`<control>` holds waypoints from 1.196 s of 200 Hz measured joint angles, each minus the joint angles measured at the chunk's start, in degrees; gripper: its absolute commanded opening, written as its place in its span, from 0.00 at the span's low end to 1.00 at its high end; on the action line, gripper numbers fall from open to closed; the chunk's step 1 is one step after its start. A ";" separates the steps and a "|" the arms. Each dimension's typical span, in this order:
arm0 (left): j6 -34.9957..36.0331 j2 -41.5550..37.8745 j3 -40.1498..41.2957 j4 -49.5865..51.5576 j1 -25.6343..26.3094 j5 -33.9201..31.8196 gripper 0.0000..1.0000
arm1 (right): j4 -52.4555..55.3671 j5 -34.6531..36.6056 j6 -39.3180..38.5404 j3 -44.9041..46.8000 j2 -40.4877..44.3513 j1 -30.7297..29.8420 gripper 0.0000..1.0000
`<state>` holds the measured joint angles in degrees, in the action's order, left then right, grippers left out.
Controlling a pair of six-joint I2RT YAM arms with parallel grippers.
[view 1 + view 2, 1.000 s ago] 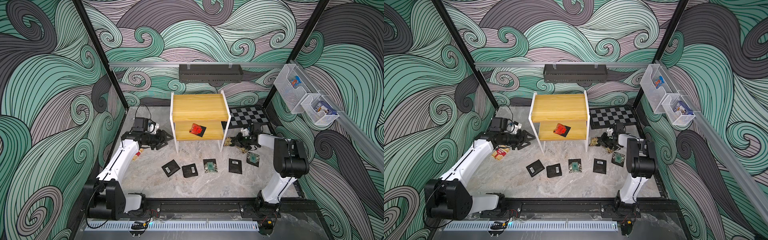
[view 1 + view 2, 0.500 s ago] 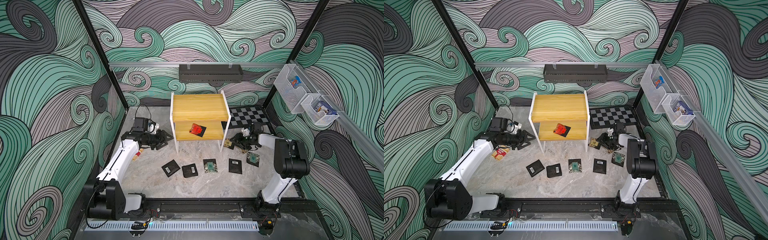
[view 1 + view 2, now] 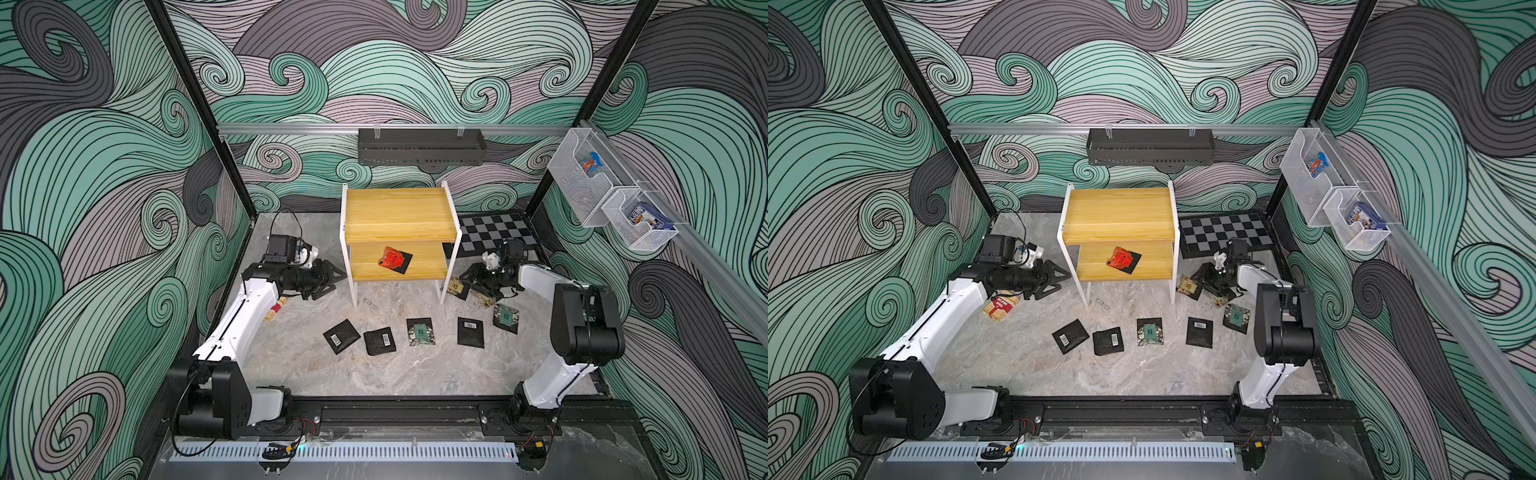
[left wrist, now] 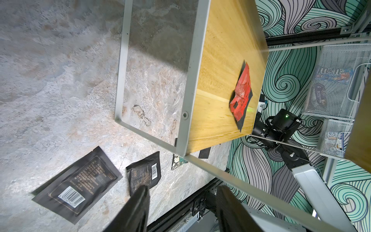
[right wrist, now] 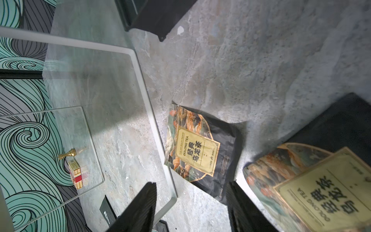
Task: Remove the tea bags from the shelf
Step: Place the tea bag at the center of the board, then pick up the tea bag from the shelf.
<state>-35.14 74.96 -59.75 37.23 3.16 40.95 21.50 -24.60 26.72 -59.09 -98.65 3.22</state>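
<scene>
The shelf (image 3: 399,226) stands at the back middle, its yellow top board bare. One red tea bag (image 3: 394,259) lies crumpled on a black sachet on the lower board, also seen in the left wrist view as the red tea bag (image 4: 242,94). Several tea bags lie on the floor in front, among them a black barcode one (image 3: 340,336) and a teal one (image 3: 420,331). My left gripper (image 3: 332,279) hangs open left of the shelf, level with the lower board. My right gripper (image 3: 471,282) is open and empty, low over the floor right of the shelf, between two tan tea bags (image 5: 198,148) (image 5: 301,180).
A red-and-tan striped box (image 3: 1000,305) lies under my left forearm. A checkered mat (image 3: 494,232) lies behind my right gripper. A black wall tray (image 3: 419,145) hangs above the shelf, and white wire baskets (image 3: 582,183) hang on the right wall. A small gold chess piece (image 5: 67,155) lies beyond the shelf's legs.
My right gripper has opened and let go of a tan tea bag, which now lies on the floor right of the shelf. The left arm has not moved.
</scene>
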 measured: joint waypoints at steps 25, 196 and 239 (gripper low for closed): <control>0.00 -0.02 0.00 0.00 -0.37 0.00 0.57 | 1.03 0.13 -0.20 0.00 2.78 0.00 0.62; 1.27 -1.14 0.00 0.46 -0.52 -0.37 0.57 | 6.67 0.28 -2.43 7.48 33.20 -2.43 0.71; 2.40 -3.48 0.04 1.64 -0.52 -1.27 0.57 | 8.35 1.01 -4.74 9.25 39.36 -6.58 0.72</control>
<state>-32.73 71.48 -59.70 38.87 2.63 39.68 29.85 -23.59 21.98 -49.84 -59.29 -3.36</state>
